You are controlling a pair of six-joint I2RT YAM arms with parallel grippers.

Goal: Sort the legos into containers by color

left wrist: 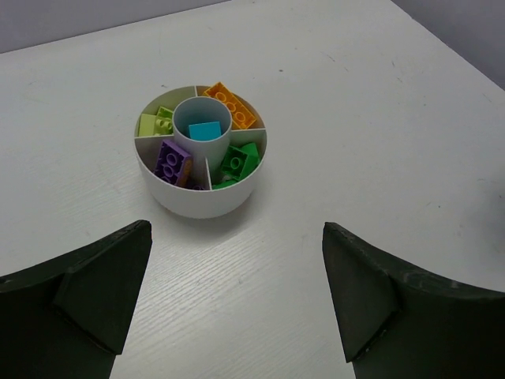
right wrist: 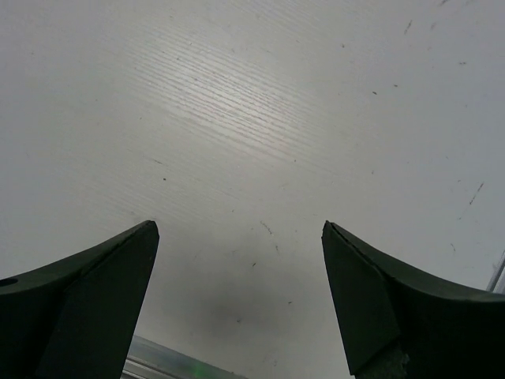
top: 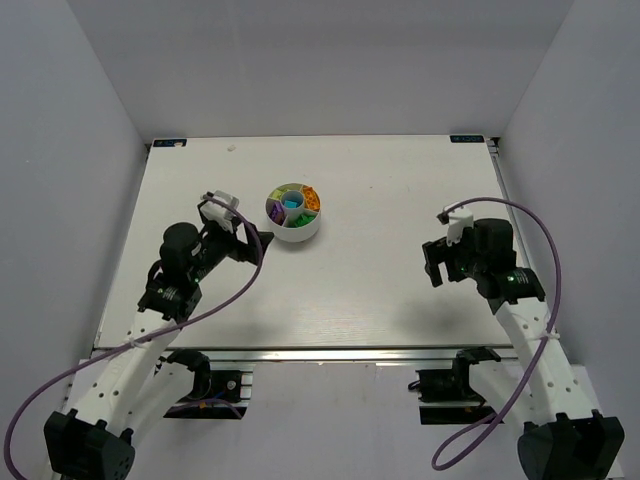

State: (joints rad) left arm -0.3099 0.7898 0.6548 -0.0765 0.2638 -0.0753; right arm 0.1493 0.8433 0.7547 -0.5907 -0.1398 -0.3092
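I see the round white divided plastic dish [top: 295, 232] sitting on the white counter [top: 380, 300], a bit left of centre and toward the far half. In the left wrist view the small studded plastic bricks all lie inside the dish [left wrist: 193, 201]:
- The lime bricks [left wrist: 154, 122] are in the far-left wedge.
- The orange bricks [left wrist: 231, 105] are in the far-right wedge.
- The purple brick [left wrist: 173, 160] is in the near-left wedge.
- The bright green bricks [left wrist: 239, 160] are in the near-right wedge.
- The cyan brick [left wrist: 204, 130] is in the small central well.

I can't see any brick loose on the counter in any view.

My left end effector [left wrist: 237, 237] is high above the counter, short of the dish on its near-left side. It points at the dish with its jaws spread wide, holds nothing and is not touching the dish.

My right end effector [right wrist: 239, 229] is well apart from the dish over on the right side of the counter [right wrist: 237, 95]. Its jaws are also spread wide with nothing between them, and there is only bare surface below. In the top view it [top: 435, 265] hangs near the right edge.
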